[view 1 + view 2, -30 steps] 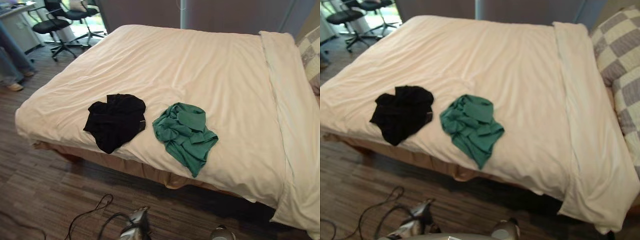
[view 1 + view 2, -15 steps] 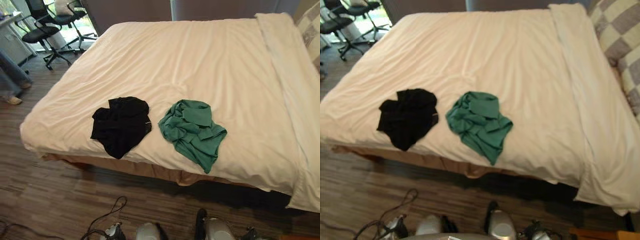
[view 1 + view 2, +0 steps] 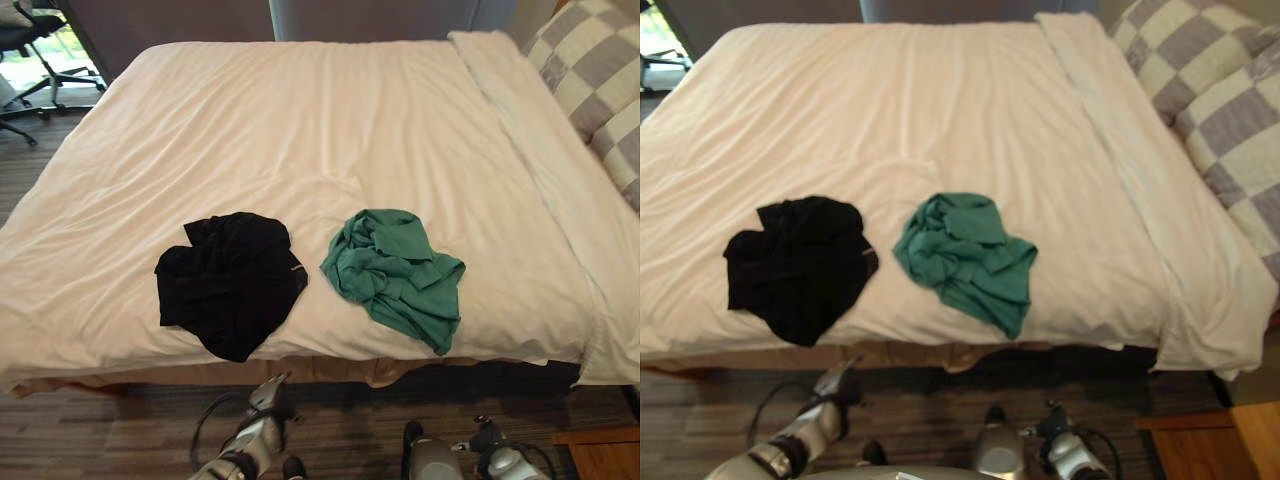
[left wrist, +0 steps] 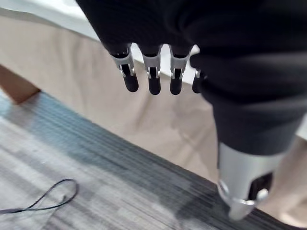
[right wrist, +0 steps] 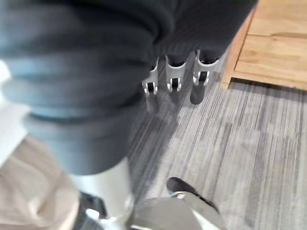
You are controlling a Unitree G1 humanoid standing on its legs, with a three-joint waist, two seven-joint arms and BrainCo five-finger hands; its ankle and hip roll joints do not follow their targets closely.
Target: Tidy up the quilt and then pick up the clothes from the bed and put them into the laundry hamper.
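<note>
On the smooth quilt (image 3: 330, 110), crumpled black garment (image 3: 230, 282), green garment (image 3: 395, 273)

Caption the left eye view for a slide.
Black garment and green garment lie apart near the long side edge of the smoothed quilt, both hands low.

I've got the right hand (image 5: 173, 76) hanging over the floor (image 5: 249, 143), dark ribbed cover bulking large up close, silver fingers (image 5: 203, 75) in a row past it, fairly straight and holding nothing. Under them I see grey striped carpet. A light wooden piece (image 5: 273, 40) sits at the far corner, its edge meeting the carpet. Down the near side there's pale beige cloth (image 5: 29, 191) — I can't tell what it belongs to.
</note>
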